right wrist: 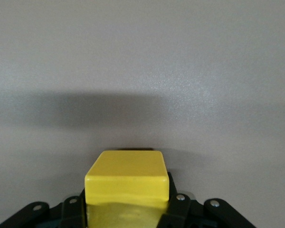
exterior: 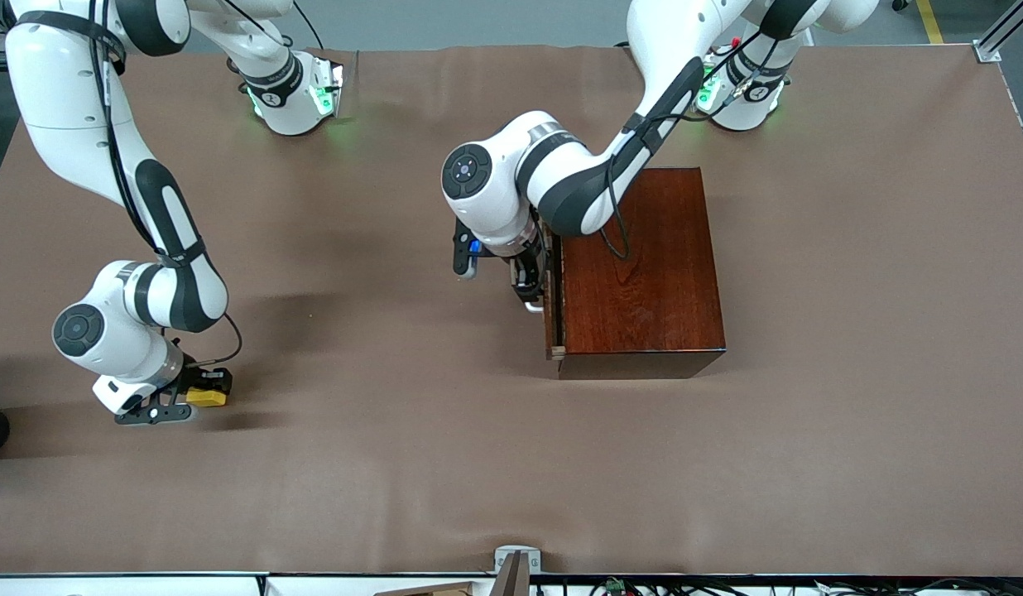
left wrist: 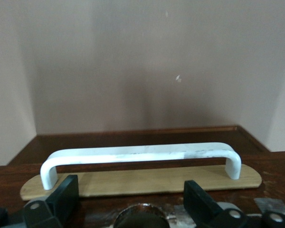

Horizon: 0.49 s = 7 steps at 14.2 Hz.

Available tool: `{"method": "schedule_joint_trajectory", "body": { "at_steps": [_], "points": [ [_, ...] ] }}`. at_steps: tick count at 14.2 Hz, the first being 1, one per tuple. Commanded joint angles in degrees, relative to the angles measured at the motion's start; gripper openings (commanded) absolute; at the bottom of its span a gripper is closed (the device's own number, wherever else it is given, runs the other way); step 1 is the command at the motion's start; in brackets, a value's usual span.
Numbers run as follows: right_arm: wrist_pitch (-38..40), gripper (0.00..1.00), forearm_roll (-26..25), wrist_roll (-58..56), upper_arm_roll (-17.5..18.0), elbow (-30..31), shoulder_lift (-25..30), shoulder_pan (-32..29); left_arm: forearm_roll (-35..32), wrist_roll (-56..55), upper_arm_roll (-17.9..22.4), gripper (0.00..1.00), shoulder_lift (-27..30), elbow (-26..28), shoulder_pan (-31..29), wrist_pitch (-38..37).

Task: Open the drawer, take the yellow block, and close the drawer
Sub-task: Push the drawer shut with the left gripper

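Left gripper (exterior: 530, 285) sat at the drawer (exterior: 551, 319) front, fingers (left wrist: 61, 197) spread, straddling the handle (left wrist: 141, 154) without pinching it; handle's long axis ran across the jaws. Drawer looked almost shut, a push away. Right gripper (exterior: 193, 403), well apart toward its table end, pinched the block (right wrist: 127, 176) over open table (exterior: 396, 463).

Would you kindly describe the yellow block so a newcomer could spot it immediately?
Start at the brown table and go to the right arm's end. There the right pincer is shut on the yellow block, just above the cloth. It is the only bright yellow thing, far smaller than the mahogany box.
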<state>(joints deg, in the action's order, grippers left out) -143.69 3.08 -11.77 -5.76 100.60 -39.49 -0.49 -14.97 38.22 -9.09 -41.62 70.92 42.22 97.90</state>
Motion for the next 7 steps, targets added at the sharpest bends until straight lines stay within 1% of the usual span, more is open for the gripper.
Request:
{"method": "schedule_joint_trajectory", "body": {
  "at_steps": [1,2,3,4,5,6,7],
  "points": [
    [0.5,0.26,0.0,1.2,0.3,-0.9,-0.9,-0.2,-3.0,1.2,1.2,1.00,1.7,1.1,-0.3,-2.9],
    [0.7,0.28,0.2,1.3,0.3,-0.9,-0.9,-0.3,-3.5,1.3,1.4,1.00,1.7,1.0,-0.3,-3.7],
    [0.8,0.37,0.2,1.2,0.3,-0.9,-0.9,-0.5,-3.9,1.3,1.4,1.00,1.9,1.1,-0.3,-4.1],
    [0.8,0.61,0.2,1.3,0.4,-0.9,-0.9,-0.7,-4.1,1.3,1.4,1.00,1.9,1.1,-0.3,-4.1],
    [0.7,0.92,0.2,1.3,0.3,-0.9,-0.9,-0.8,-4.2,1.2,1.4,1.00,1.9,1.1,-0.2,-4.1],
    [0.8,1.00,0.2,1.4,0.3,-0.8,-0.9,-0.9,-4.1,1.0,1.4,1.00,1.6,1.1,-0.1,-4.1],
    [1.0,1.00,0.2,1.3,0.3,-0.8,-0.8,-1.0,-4.0,0.5,1.3,1.00,1.5,1.1,-0.1,-4.0]
  ]
}}
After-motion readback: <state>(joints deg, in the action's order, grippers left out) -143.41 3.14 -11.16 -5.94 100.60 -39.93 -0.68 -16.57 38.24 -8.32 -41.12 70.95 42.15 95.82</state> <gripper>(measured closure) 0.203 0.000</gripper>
